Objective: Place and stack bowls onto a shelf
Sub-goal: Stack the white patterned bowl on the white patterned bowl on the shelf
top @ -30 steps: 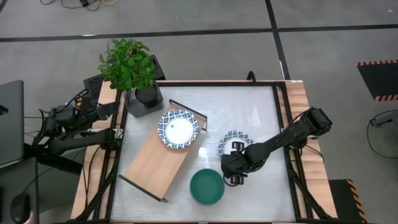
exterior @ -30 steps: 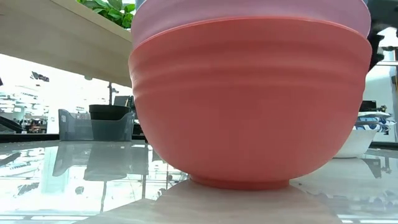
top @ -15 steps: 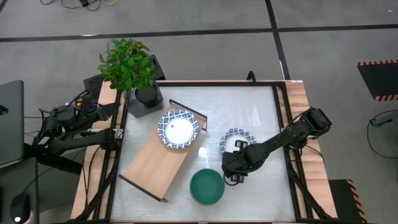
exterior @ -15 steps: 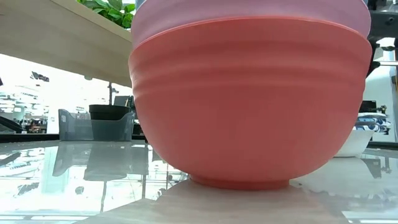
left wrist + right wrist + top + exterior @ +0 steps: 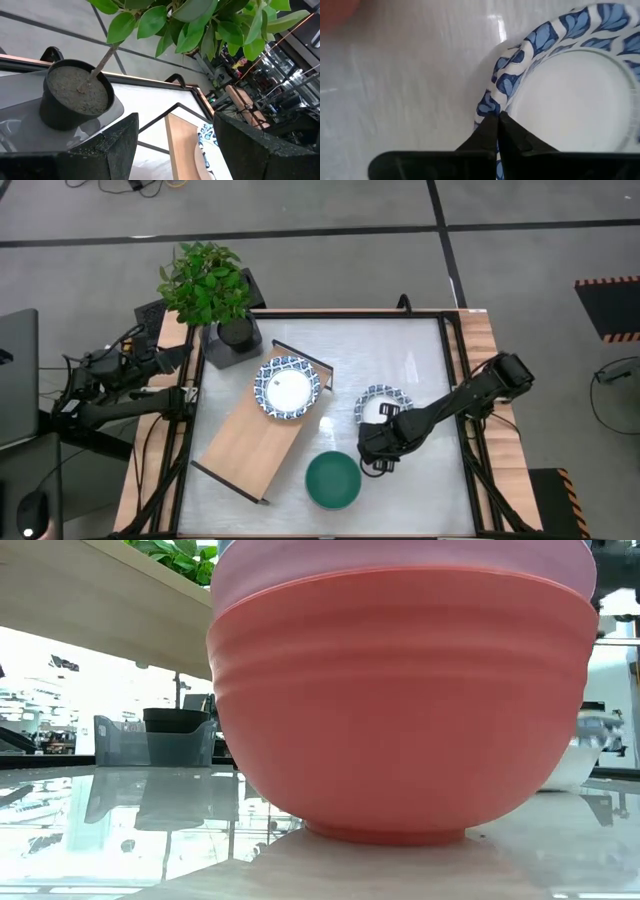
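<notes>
1. The right end effector [image 5: 497, 131] has its fingers pinched onto the rim of a blue-and-white patterned bowl [image 5: 570, 95]; its wrist view shows the two dark tips meeting at the patterned edge, and the bowl is cut off at that picture's border.
2. From above, the arm covers the near part of this bowl [image 5: 380, 404], which sits on the counter [image 5: 420, 350] right of the shelf [image 5: 255, 442].
3. A second patterned bowl [image 5: 287, 388] rests on the far end of the shelf, the board lying at a slant across the counter.
4. A green bowl [image 5: 332, 480] stands on the counter near the shelf's other end, close to the right end effector [image 5: 378, 448].
5. The low view is almost filled by a red bowl [image 5: 400, 710] with a pink bowl [image 5: 400, 565] stacked in it; the shelf's underside, the plant pot and a patterned bowl show around them.
6. The left end effector [image 5: 172, 145] waits off the counter's left edge, fingers apart, facing a potted plant [image 5: 75, 97].
</notes>
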Tool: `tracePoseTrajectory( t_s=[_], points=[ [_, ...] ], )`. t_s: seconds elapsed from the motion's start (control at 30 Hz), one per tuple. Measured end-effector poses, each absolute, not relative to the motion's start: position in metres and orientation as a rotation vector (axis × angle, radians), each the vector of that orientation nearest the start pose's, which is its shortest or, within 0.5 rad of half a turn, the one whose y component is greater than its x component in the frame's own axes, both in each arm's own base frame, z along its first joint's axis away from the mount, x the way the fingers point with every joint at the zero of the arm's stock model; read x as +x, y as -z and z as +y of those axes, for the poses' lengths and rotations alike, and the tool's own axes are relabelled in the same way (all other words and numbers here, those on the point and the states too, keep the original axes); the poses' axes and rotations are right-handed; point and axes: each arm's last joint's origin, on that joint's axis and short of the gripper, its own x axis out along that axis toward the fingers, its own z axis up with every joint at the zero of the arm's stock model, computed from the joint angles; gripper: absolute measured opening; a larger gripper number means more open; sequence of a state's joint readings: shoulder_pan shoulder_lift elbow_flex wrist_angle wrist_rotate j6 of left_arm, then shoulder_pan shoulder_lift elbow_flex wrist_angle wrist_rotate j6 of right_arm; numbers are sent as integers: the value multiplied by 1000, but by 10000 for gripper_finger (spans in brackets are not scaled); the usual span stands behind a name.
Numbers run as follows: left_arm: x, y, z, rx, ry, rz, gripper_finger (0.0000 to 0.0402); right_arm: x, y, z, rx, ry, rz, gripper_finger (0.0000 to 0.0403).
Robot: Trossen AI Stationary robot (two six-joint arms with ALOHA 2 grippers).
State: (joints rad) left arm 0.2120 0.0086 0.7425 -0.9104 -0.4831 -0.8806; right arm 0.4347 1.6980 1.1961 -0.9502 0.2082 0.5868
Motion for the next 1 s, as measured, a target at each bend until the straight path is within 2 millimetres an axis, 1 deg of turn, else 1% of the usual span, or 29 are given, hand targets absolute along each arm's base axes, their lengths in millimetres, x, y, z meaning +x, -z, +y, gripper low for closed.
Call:
tracePoseTrajectory(
  t_s=[0.1, 0.27, 0.37, 0.5, 0.77, 1.0],
  points=[
    [-13, -298, 11, -817, -725, -138, 242, 285, -216, 123, 16, 224, 1353, 22],
    [-13, -298, 11, -811, -727, -137, 242, 284, -240, 118, -5, 217, 1336, 24],
    [-13, -298, 11, -805, -727, -135, 242, 284, -251, 115, 15, 218, 1310, 24],
    [-13, -298, 11, -791, -728, -129, 242, 278, -266, 108, 53, 220, 1262, 24],
    [-13, -298, 11, -787, -728, -128, 242, 269, -288, 91, 116, 232, 1188, 24],
    [-13, -298, 11, -788, -727, -128, 242, 261, -300, 87, 169, 235, 1146, 25]
  ],
)
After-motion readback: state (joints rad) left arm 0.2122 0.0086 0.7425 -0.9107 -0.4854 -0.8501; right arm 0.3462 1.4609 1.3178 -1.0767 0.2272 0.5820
